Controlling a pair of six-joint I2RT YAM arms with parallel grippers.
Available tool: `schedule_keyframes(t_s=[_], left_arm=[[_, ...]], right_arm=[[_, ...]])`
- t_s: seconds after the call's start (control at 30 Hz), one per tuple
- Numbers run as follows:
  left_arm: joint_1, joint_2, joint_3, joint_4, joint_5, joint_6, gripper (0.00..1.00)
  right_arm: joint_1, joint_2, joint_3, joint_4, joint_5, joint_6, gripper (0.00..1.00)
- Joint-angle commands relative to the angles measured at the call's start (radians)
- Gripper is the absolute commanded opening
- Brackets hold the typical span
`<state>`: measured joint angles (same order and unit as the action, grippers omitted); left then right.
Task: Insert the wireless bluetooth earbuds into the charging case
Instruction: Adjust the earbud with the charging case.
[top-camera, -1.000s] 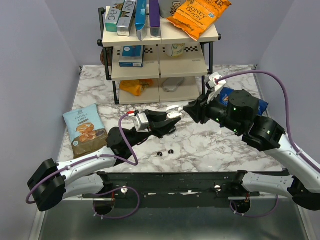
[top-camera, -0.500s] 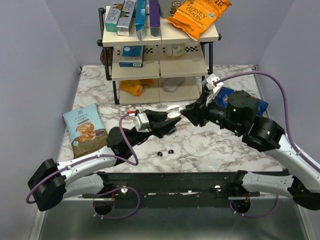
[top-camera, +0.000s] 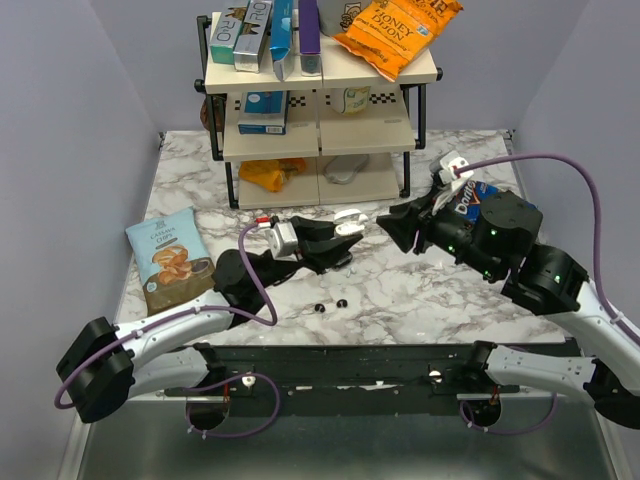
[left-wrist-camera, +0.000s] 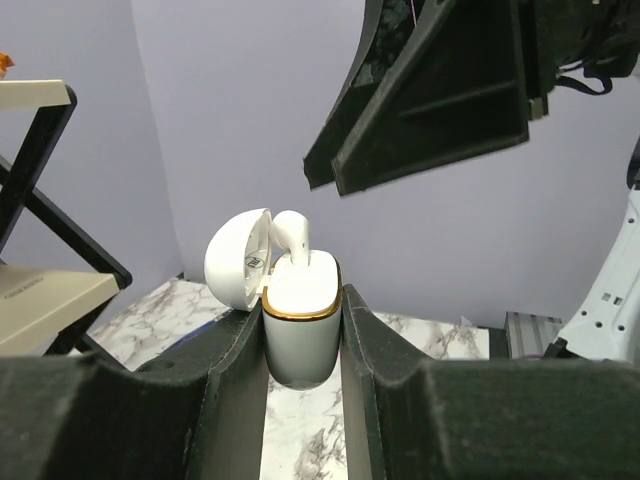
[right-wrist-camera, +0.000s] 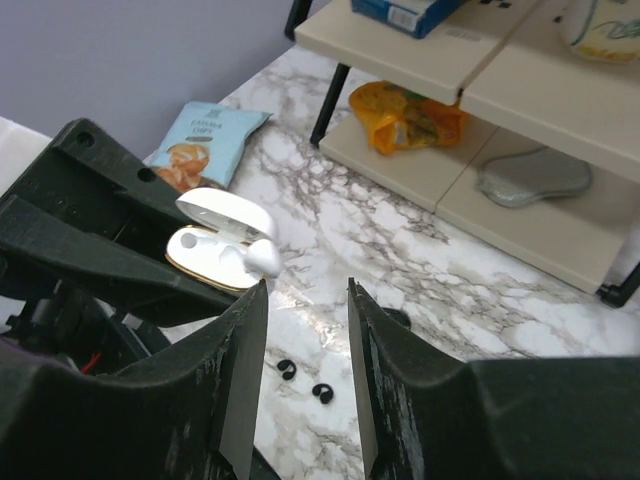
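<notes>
The charging case (left-wrist-camera: 300, 300) is white with a gold rim, not black. My left gripper (top-camera: 345, 238) is shut on its body and holds it above the table with the lid (left-wrist-camera: 235, 265) open. One white earbud (left-wrist-camera: 292, 232) stands in a well of the case (right-wrist-camera: 215, 255); the other well is empty. Two tiny black curled pieces (top-camera: 320, 306) (top-camera: 342, 302) lie on the marble in front, also in the right wrist view (right-wrist-camera: 287, 369) (right-wrist-camera: 322, 393). My right gripper (top-camera: 385, 222) is open and empty, just right of the case and not touching it.
A shelf rack (top-camera: 320, 120) with snack boxes and bags stands at the back; a pale grey oval thing (top-camera: 345, 172) lies on its lowest shelf. A chips bag (top-camera: 170, 258) lies at the left. A blue bag (top-camera: 470, 200) lies under my right arm. A small dark thing (right-wrist-camera: 395, 318) lies on the marble.
My right gripper has drawn back to the right, away from the case. The left gripper and the case have stayed put.
</notes>
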<state>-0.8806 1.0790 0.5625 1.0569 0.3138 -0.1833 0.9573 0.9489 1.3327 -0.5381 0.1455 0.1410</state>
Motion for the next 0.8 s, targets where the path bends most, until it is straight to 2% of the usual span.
schedule_keyframes(t_s=[0.0, 0.03, 0.1, 0.23, 0.47, 0.77], left_arm=[[0.045, -0.027, 0.023, 0.043, 0.209, -0.093, 0.0], [0.052, -0.022, 0.039, 0.043, 0.296, -0.111, 0.0], [0.071, -0.005, 0.054, 0.054, 0.373, -0.146, 0.0], [0.089, 0.033, 0.082, 0.11, 0.47, -0.232, 0.0], [0.101, 0.071, 0.097, 0.143, 0.464, -0.248, 0.0], [0.109, 0.056, 0.091, 0.1, 0.366, -0.193, 0.0]], right_arm=[[0.008, -0.007, 0.036, 0.003, 0.138, -0.021, 0.47], [0.006, -0.006, 0.04, 0.0, 0.135, -0.027, 0.47], [0.008, -0.001, 0.042, -0.006, 0.114, -0.041, 0.48], [0.006, 0.013, 0.04, -0.019, 0.049, -0.057, 0.49], [0.008, 0.021, 0.033, -0.033, 0.0, -0.054, 0.49], [0.006, 0.021, 0.02, -0.04, -0.004, -0.044, 0.49]])
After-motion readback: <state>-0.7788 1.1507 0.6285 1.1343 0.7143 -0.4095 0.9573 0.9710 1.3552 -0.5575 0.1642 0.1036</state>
